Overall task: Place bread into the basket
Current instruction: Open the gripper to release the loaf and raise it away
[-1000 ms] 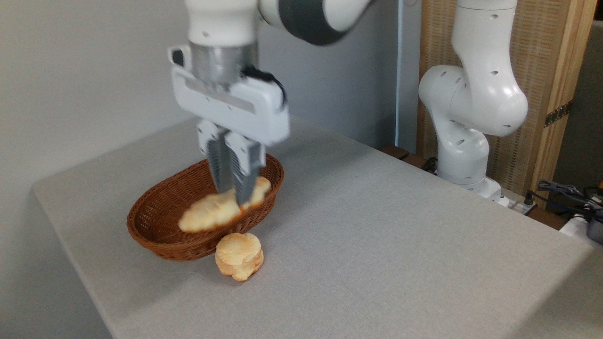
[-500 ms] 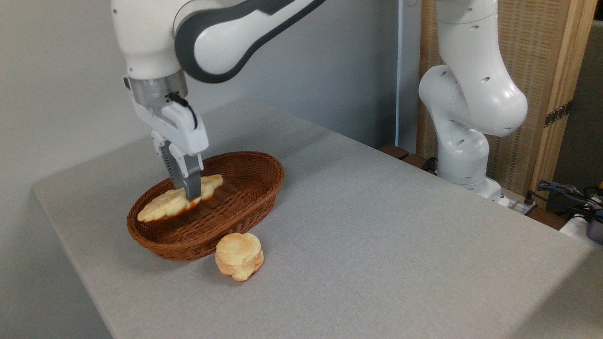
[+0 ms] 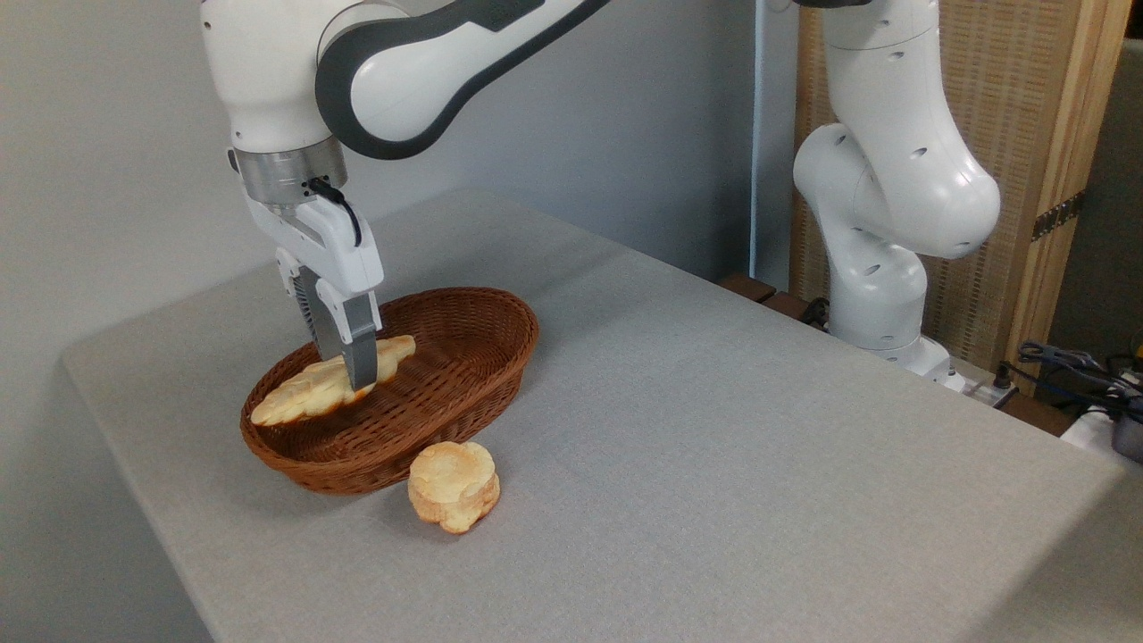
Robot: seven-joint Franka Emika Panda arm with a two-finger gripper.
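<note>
Gripper [image 3: 350,379] pointed straight down over the basket [image 3: 464,375], fingers part open at the middle of the bread [image 3: 308,393]. Loaf was tilted, its lower tapered end at the basket's left rim, its higher end toward the basket's centre; whether it touched the wicker floor could not be told. Basket sat near the left edge of the table [image 3: 714,446], toward the back-left corner. Small round bun [image 3: 454,486] lay on the cloth just beside the basket's front wall, outside it. Arm base [image 3: 880,295] stood off the table's far right edge.
</note>
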